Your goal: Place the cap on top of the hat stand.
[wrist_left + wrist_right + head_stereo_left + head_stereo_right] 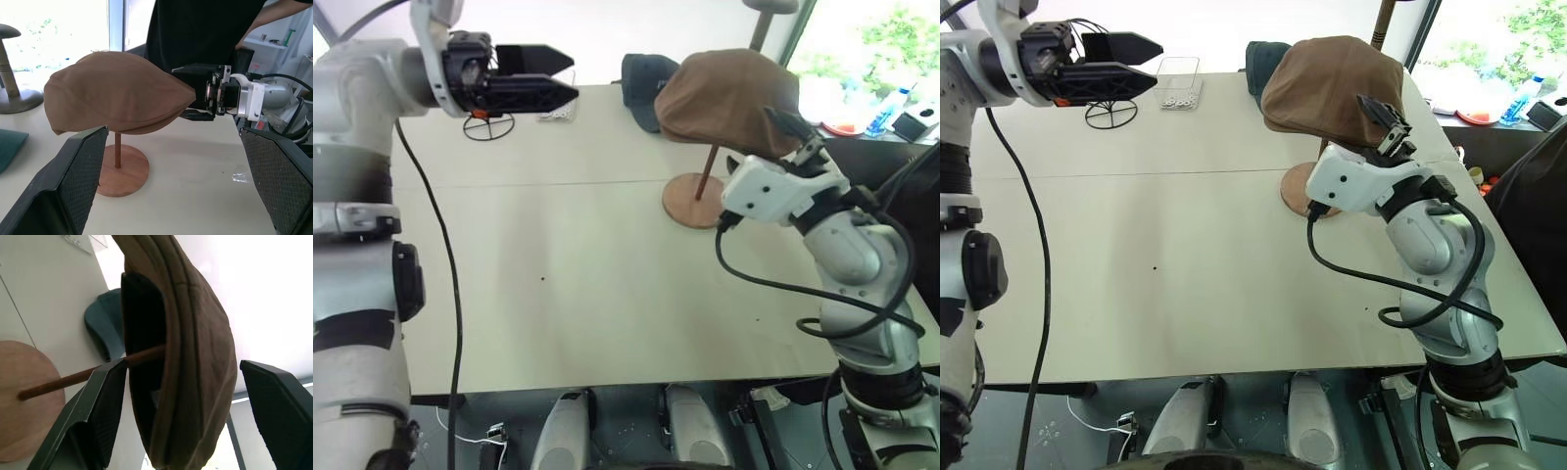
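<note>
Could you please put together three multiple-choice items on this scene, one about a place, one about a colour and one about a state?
1. Where is the cap?
A. flat on the table
B. on top of the hat stand
C. in the clear tray

2. What colour is the baseball cap behind the stand?
A. dark grey-blue
B. yellow
C. white

3. How are the right gripper's fingers?
A. clamped shut on the rod
B. shut on the baseball cap
C. open, either side of the cap's edge

Answers: 1 B, the cap drapes over the stand's top, with rod and base below it. 2 A, it lies dark grey-blue on the table. 3 C, the left wrist view shows one finger above and one below the cap's edge.
</note>
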